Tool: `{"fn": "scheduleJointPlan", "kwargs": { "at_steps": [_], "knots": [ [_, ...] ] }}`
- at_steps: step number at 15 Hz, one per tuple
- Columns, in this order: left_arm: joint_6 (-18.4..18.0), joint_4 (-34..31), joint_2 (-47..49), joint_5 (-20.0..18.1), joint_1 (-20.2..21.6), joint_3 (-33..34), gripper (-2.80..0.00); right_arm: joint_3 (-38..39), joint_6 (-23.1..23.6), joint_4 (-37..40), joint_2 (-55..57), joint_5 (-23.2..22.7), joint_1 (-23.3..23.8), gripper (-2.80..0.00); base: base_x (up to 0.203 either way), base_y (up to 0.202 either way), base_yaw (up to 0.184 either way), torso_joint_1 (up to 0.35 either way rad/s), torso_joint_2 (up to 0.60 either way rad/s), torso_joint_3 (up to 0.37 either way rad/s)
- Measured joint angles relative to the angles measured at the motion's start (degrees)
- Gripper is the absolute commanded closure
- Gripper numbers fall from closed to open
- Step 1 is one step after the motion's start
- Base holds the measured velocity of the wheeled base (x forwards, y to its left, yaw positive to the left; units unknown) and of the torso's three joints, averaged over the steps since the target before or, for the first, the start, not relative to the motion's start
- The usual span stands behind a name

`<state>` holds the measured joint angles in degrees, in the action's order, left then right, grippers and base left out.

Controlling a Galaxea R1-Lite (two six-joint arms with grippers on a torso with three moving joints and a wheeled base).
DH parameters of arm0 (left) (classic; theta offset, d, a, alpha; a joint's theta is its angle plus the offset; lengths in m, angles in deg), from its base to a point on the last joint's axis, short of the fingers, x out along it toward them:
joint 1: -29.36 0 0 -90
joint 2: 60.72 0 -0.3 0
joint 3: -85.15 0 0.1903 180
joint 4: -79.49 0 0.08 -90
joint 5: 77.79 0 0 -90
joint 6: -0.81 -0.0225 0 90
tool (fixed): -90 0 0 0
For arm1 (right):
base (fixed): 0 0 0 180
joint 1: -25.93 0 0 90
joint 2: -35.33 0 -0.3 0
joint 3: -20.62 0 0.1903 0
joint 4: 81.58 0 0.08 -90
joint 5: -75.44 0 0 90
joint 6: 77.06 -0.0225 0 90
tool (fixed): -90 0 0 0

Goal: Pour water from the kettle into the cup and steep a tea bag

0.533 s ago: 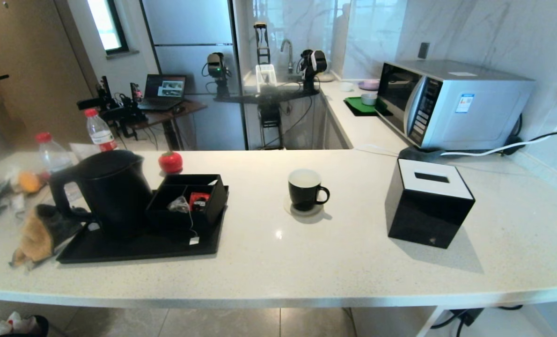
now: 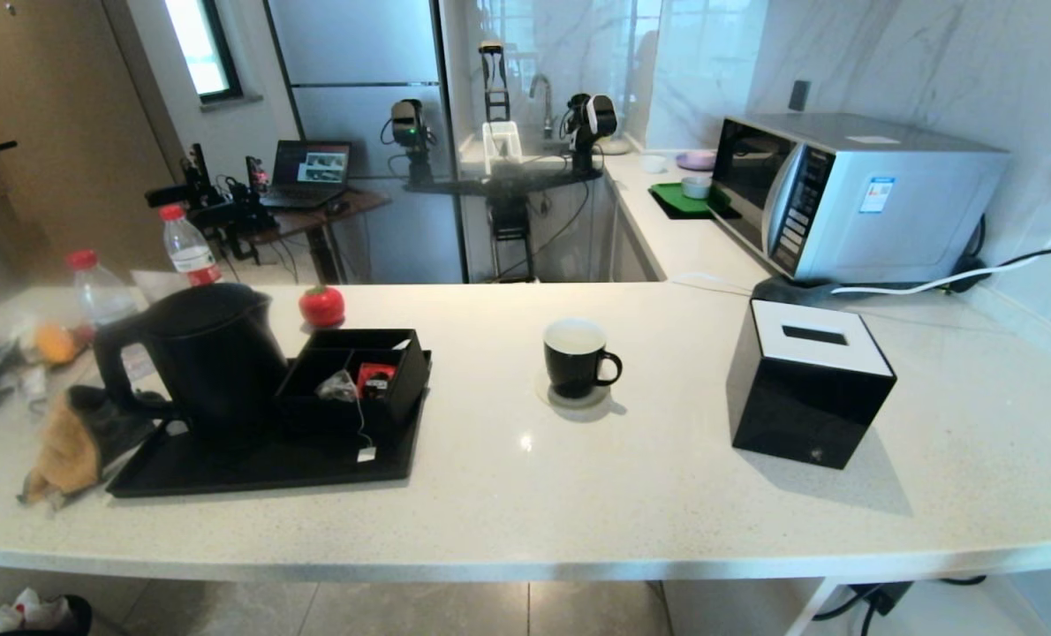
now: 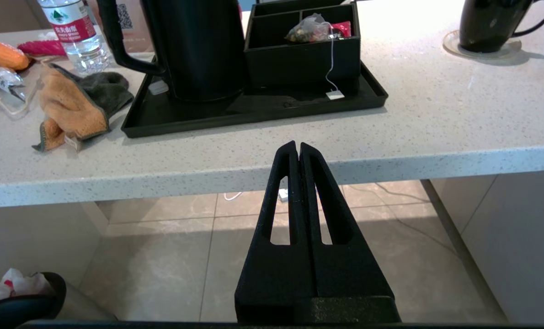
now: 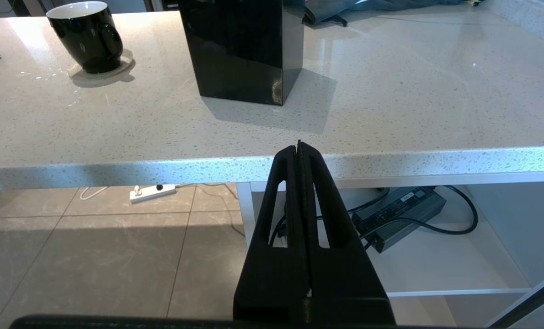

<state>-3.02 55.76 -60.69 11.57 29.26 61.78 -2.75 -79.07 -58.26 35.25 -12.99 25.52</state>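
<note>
Nothing has moved since the earlier head frame; kettle, cup, tea bag all sit as before.

Kettle [image 2: 199, 353] stands upright w/ lid on at the left end of a black tray [image 2: 225, 473], handle facing left. Just right of it, on the same tray, is a black compartment box [image 2: 362, 375]; the tea bag [image 2: 338, 386] lies in its near-left compartment, string running over the front wall w/ the white tag [image 2: 366, 454] resting on the tray. A red packet [image 2: 375, 378] sits in the compartment to the right of the bag.

Cup [image 2: 577, 356] stands upright on a round coaster [image 2: 570, 397] mid-counter, well right of the tray, handle pointing right; can't tell if any water is inside.

Further right is a black tissue box [image 2: 804, 393] w/ white top; a microwave [image 2: 852, 194] stands behind it at the far right. Left of the tray lies an orange-grey cloth [image 2: 71, 442]; two red-capped bottles [image 2: 188, 247] and a red tomato-shaped item [image 2: 321, 306] are further back.

Left gripper [image 3: 298, 147] hangs off the counter's near edge, below counter level, in front of the tray, fingers pressed together, holding nothing. Right gripper [image 4: 299, 148] is likewise low at the near edge, in front of the tissue box, fingers together, empty.
</note>
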Motion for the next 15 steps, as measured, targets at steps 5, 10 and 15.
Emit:
{"fn": "scheduleJointPlan", "kwargs": {
  "at_steps": [5,10,15],
  "knots": [
    [0.0,-3.2,0.2,5.2,0.0,-7.3,0.0,0.0,0.0,0.0,0.0,0.0,0.0,0.0,0.0,0.0,0.0,0.0,0.0,0.0],
    [0.0,-6.2,9.0,15.2,0.2,-17.7,0.0,0.0,0.0,0.0,0.0,0.0,0.0,0.0,0.0,0.0,0.0,0.0,0.0,0.0],
    [0.4,-3.9,26.0,18.6,0.6,-26.1,0.0,0.0,0.0,0.0,0.0,0.0,0.0,0.0,0.0,0.0,0.0,0.0,0.0,0.0]
  ]
}}
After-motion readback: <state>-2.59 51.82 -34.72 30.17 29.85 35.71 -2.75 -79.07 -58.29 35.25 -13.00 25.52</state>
